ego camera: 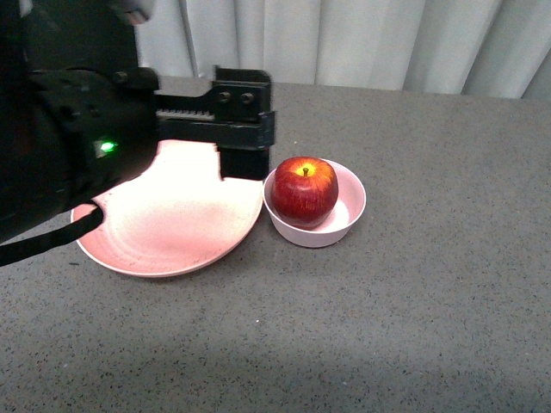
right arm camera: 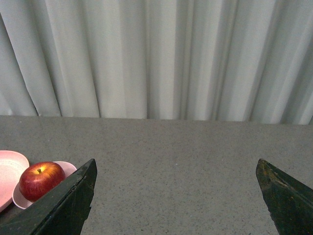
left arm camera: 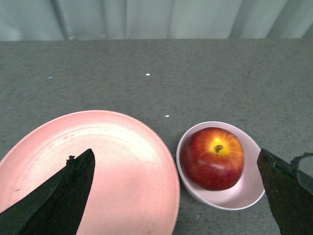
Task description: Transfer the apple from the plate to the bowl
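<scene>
The left gripper [left arm camera: 178, 196] hangs with its jaws spread wide and nothing between them; in its wrist view one dark finger [left arm camera: 58, 196] sits over the plate [left arm camera: 122, 161] and the other finger [left arm camera: 286, 193] shows past the far side of the bowl [left arm camera: 244, 193], so the gap between them spans the bowl and part of the plate. In the front view the same gripper [ego camera: 244, 129] reaches in from the left edge of the counter [ego camera: 413, 301], its black body covering the back left part of the plate [ego camera: 172, 232], with a small green light [ego camera: 107, 147] lit on the arm. The apple [ego camera: 305, 191] sits inside the bowl [ego camera: 344, 219], stem up, a yellow patch around the stem, and rises well above the rim. The bowl stands just beside the right rim of the plate, near the middle of the counter and somewhat toward its back edge; whether the two dishes touch cannot be told. The plate's surface is bare. The right gripper [right arm camera: 176, 196] is also wide open and holds nothing, its two fingers [right arm camera: 68, 205] framing bare grey counter; far off to one side its wrist view catches the apple [right arm camera: 41, 180] in the bowl [right arm camera: 67, 169] and a sliver of the plate [right arm camera: 7, 171]. A pale pleated curtain [right arm camera: 161, 58] hangs behind the counter's back edge.
</scene>
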Motion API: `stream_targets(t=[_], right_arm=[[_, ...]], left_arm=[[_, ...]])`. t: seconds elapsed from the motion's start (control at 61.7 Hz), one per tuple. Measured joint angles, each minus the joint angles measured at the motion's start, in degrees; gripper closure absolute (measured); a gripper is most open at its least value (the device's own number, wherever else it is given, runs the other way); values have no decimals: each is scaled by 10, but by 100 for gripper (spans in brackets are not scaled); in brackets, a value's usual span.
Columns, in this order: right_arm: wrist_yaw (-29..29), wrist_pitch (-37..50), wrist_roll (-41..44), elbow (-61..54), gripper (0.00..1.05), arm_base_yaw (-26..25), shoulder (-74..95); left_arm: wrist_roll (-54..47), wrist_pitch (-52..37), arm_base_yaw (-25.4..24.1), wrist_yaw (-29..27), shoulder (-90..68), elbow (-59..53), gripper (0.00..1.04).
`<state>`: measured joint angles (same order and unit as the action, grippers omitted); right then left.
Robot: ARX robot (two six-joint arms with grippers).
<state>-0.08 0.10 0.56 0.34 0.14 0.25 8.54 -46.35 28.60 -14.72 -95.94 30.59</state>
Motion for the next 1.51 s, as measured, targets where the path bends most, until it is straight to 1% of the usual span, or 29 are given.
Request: stream_targets(t=[0.016, 0.032, 0.049, 0.065, 0.081, 0.097, 0.146, 0.178, 0.211, 0.324, 0.389, 0.421, 0.47, 0.551, 0.583, 0.859, 1.102, 1.134, 1.167, 1.183, 1.264, 1.507], right_arm=[[0, 0, 0, 0, 9, 0, 0], [0, 0, 0, 0, 9, 0, 0], [0, 0, 0, 0, 9, 0, 0], [0, 0, 0, 0, 9, 0, 0], [0, 0, 0, 0, 9, 0, 0], [-1, 0, 0, 0, 9, 0, 0], [0, 0, 0, 0, 9, 0, 0], [0, 0, 0, 0, 9, 0, 0], [0, 0, 0, 0, 9, 0, 0], [1, 0, 0, 0, 9, 0, 0], [0, 0, 0, 0, 9, 0, 0], [0, 0, 0, 0, 9, 0, 0], [0, 0, 0, 0, 9, 0, 0], [0, 0, 0, 0, 9, 0, 0], [0, 0, 0, 0, 9, 0, 0], [0, 0, 0, 0, 9, 0, 0], [0, 0, 0, 0, 9, 0, 0], [0, 0, 0, 0, 9, 0, 0], [0, 0, 0, 0, 9, 0, 0], [0, 0, 0, 0, 9, 0, 0], [0, 0, 0, 0, 9, 0, 0], [0, 0, 0, 0, 9, 0, 0]], left_arm=[[-6, -5, 0, -9, 0, -3, 7], [-16, -33, 0, -31, -3, -11, 10], [-19, -55, 0, -38, -6, -16, 11], [-31, -100, -2, -70, -11, -28, 15], [-33, -121, -3, -80, -13, -35, 17], [-42, -161, -6, -94, -15, -49, 21], [-55, -224, -16, -97, -11, -79, 28], [-62, -262, -31, -95, 3, -104, 35], [-65, -272, -42, -88, 19, -120, 40], [-73, -268, -76, -57, 83, -166, 58], [-75, -256, -93, -36, 118, -191, 69], [-77, -246, -104, -28, 140, -205, 76], [-77, -234, -117, -16, 162, -217, 83], [-79, -167, -139, 2, 229, -228, 98], [-77, -150, -146, 10, 255, -233, 101], [-81, -54, -197, 61, 402, -275, 101], [-81, 37, -226, 91, 513, -294, 101], [-81, 49, -233, 101, 527, -294, 101], [-81, 66, -254, 132, 547, -295, 101], [-81, 74, -264, 139, 556, -295, 101], [-81, 104, -282, 141, 590, -295, 101], [-81, 185, -284, 146, 679, -295, 101]])
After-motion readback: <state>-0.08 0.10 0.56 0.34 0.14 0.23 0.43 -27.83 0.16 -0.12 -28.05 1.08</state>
